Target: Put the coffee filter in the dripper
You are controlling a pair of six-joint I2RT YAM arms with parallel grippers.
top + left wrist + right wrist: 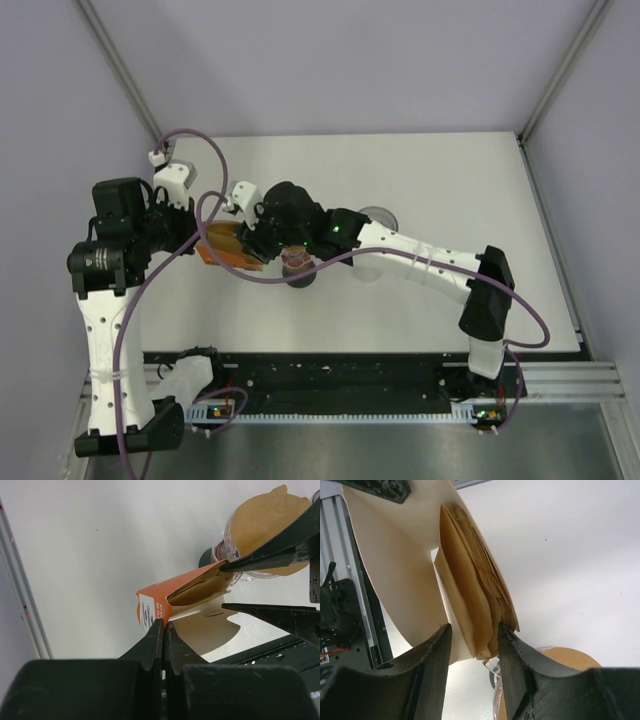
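The orange filter box (222, 250) is held off the table by my left gripper (163, 622), which is shut on the box's lower corner. The box (165, 592) is open, with its pale flap (395, 575) hanging out. A stack of brown paper filters (472, 595) sticks out of it. My right gripper (472, 630) is open, one finger on each side of the stack's tip; it also shows in the left wrist view (221, 586). The clear dripper (225, 535) stands just beyond, with a brown filter (267, 525) in it. It also shows in the top view (297, 264).
A tall, pale container with a round grey top stands on the white table, partly hidden by the right forearm. The table's front rail (350, 375) runs along the near edge. Grey walls close in on the left and right.
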